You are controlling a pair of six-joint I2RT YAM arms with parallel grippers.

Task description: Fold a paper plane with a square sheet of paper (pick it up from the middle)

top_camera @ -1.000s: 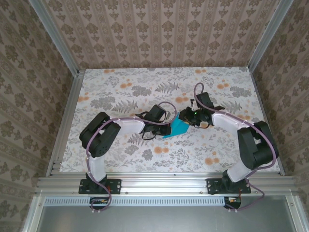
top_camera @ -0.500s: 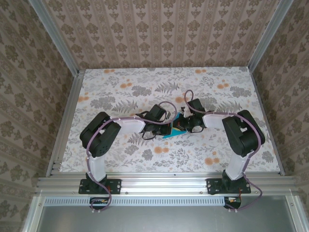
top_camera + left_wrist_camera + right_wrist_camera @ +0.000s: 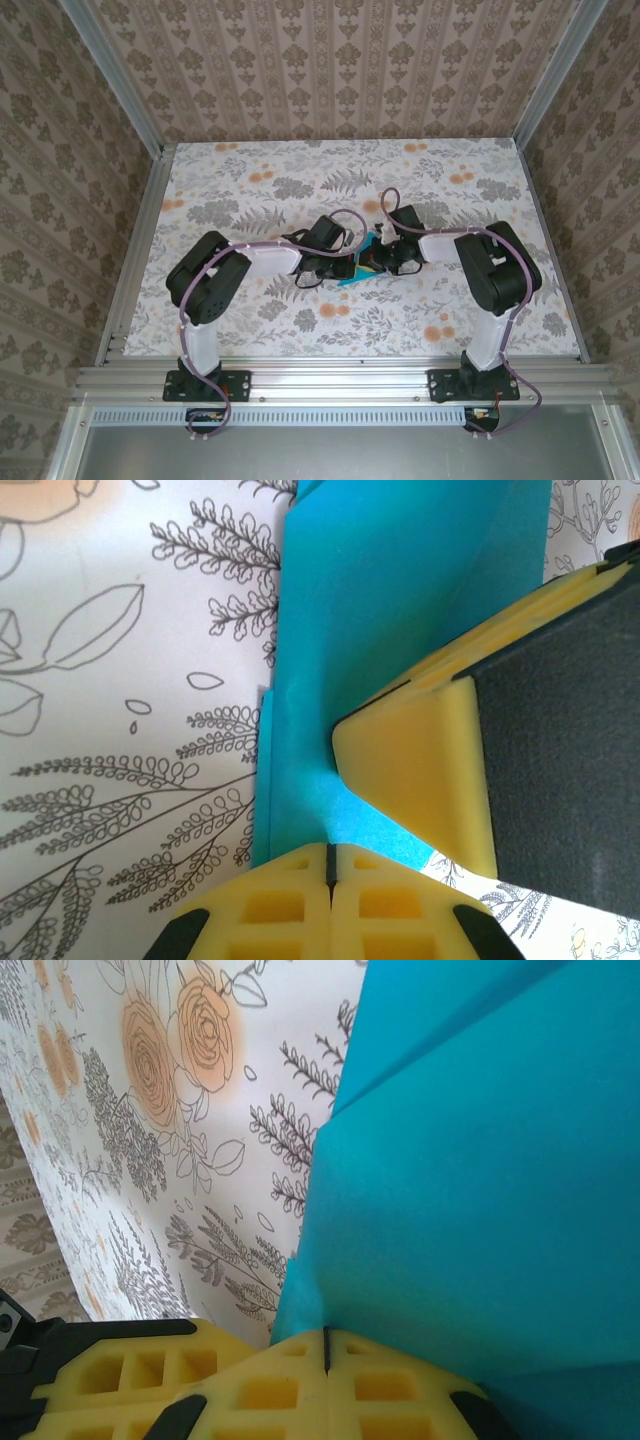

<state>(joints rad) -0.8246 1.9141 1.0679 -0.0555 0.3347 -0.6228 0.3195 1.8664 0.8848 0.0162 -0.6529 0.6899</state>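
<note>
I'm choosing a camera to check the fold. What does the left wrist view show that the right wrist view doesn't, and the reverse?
Left wrist view: a yellow, black-padded finger of the other arm lying over the teal paper. Right wrist view: whole orange blooms and a strip of patterned wall. Both: the layered teal paper, met at its edge by the shut left gripper or right gripper.
</note>
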